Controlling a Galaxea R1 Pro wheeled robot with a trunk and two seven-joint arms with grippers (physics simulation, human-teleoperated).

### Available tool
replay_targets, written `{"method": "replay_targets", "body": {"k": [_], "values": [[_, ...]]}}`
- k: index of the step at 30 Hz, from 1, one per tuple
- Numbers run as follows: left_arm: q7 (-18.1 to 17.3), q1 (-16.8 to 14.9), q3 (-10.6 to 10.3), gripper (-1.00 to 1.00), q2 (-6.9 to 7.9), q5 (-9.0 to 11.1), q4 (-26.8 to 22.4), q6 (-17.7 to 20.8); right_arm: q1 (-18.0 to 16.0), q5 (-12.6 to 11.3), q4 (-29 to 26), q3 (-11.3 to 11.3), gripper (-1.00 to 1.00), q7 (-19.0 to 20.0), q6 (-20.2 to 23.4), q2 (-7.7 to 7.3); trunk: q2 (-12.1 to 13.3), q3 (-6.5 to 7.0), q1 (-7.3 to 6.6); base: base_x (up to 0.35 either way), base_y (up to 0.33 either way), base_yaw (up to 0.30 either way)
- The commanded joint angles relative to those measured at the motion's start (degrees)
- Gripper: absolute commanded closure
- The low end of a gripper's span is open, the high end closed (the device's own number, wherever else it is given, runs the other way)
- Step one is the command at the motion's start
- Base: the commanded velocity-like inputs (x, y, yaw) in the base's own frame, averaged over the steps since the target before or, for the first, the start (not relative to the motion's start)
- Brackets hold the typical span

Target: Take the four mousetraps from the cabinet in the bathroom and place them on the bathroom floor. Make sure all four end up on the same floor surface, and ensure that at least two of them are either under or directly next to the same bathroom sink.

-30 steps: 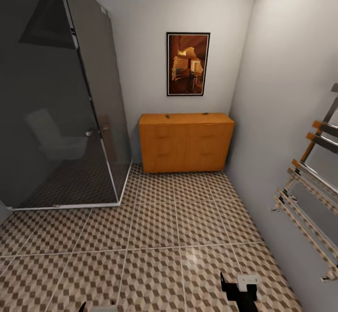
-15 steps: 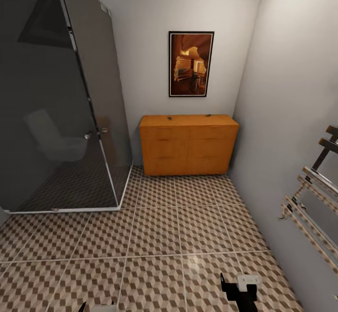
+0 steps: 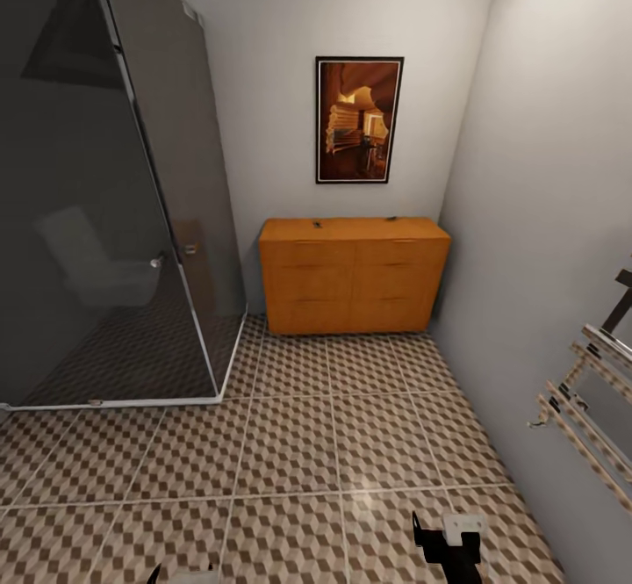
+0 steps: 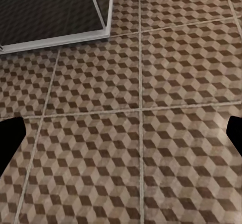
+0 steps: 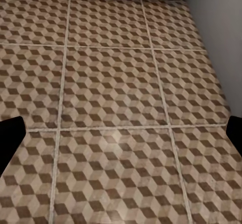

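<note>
The orange-brown cabinet (image 3: 353, 275) stands against the far wall, its drawers shut. On its flat top lie two tiny mousetraps, one (image 3: 316, 225) near the left and one (image 3: 391, 219) near the right. The cube-patterned bathroom floor (image 3: 290, 426) stretches from me to the cabinet. My right gripper (image 3: 449, 542) and left gripper (image 3: 180, 577) hang low at the near edge, far from the cabinet. In the wrist views the left gripper (image 4: 121, 141) and right gripper (image 5: 121, 137) are open over bare tiles, holding nothing. The bathroom sink is out of view.
A dark glass shower enclosure (image 3: 114, 215) takes up the left side, its white base rail (image 3: 114, 402) on the floor. A towel rail (image 3: 588, 426) juts from the right wall. A framed picture (image 3: 358, 119) hangs above the cabinet.
The whole view has shifted: the cabinet sits a little lower and nearer, and the towel rail has slid toward the right edge. Both grippers hold the same pose.
</note>
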Motion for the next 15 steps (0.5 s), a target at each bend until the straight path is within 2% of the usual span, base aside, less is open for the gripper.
{"method": "replay_targets", "body": {"k": [1, 15], "values": [[0.0, -0.1, -0.5, -1.00, -0.05, 0.6, 0.2, -0.3, 0.0, -0.2, 0.0, 0.5, -1.00, -0.4, -0.1, 0.00, -0.1, -0.10, 0.04, 0.176, 0.000, 0.000], [0.0, -0.1, -0.5, -1.00, -0.05, 0.6, 0.2, -0.3, 0.0, -0.1, 0.0, 0.5, -1.00, -0.4, 0.1, -0.12, -0.1, -0.10, 0.04, 0.176, 0.000, 0.000]]}}
